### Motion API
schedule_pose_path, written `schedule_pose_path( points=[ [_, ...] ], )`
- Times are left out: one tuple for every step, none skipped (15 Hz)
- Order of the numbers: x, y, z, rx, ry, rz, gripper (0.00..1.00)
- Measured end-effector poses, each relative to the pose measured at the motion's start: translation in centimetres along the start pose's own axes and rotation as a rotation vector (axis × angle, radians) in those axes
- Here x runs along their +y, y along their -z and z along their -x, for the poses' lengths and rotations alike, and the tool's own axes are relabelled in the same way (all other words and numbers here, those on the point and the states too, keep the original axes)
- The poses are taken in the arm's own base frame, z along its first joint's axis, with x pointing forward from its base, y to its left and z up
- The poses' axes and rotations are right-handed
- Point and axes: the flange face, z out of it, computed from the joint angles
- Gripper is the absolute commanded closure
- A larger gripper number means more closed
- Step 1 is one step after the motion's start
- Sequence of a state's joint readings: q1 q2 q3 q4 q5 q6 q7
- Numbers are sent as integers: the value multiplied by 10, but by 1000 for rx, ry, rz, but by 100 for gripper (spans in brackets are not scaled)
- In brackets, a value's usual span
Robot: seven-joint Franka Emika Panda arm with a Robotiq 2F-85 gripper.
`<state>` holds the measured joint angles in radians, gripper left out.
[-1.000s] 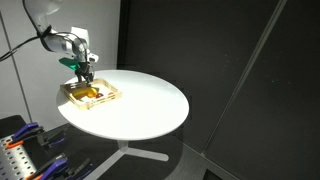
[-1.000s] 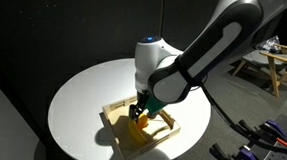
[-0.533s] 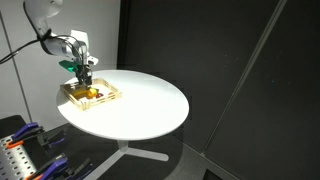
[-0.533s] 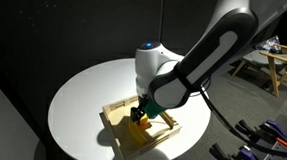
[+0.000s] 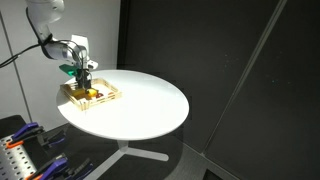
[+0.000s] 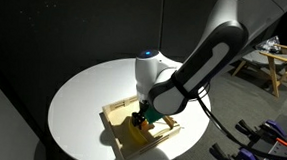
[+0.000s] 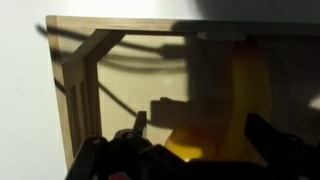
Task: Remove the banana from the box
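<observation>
While the end effector (image 7: 190, 160) hangs low over the light-wood box (image 7: 80, 90), jaws spread wide and empty, the banana (image 7: 250, 95) lies inside it on the white tabletop (image 5: 140, 105); the approach is in hand (no grasp yet); the next move likely calls for lowering astride the banana, then closing.

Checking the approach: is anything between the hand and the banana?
Only air, by the wrist view: the open hand hangs above the banana in the box.
</observation>
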<state>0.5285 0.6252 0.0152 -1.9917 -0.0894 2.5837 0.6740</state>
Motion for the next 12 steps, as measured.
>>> schedule_pose_path(
  points=[
    [-2,1,-1,4,1,-3,0],
    [-4,3,-3,9,2,-6,0],
    [-6,6,-4,14,4,-9,0],
    [-8,7,-5,18,4,-12,0],
    [-10,9,-6,22,5,-15,0],
    [-11,10,-7,24,3,-16,0],
    [-12,10,-7,26,1,-18,0],
    [-13,10,-7,27,-1,-18,0],
    [-15,10,-8,28,-5,-19,0],
    [-16,10,-8,29,-15,-19,0],
    [-17,10,-8,32,-27,-18,0],
    [-19,10,-9,35,-39,-16,0]
  ],
)
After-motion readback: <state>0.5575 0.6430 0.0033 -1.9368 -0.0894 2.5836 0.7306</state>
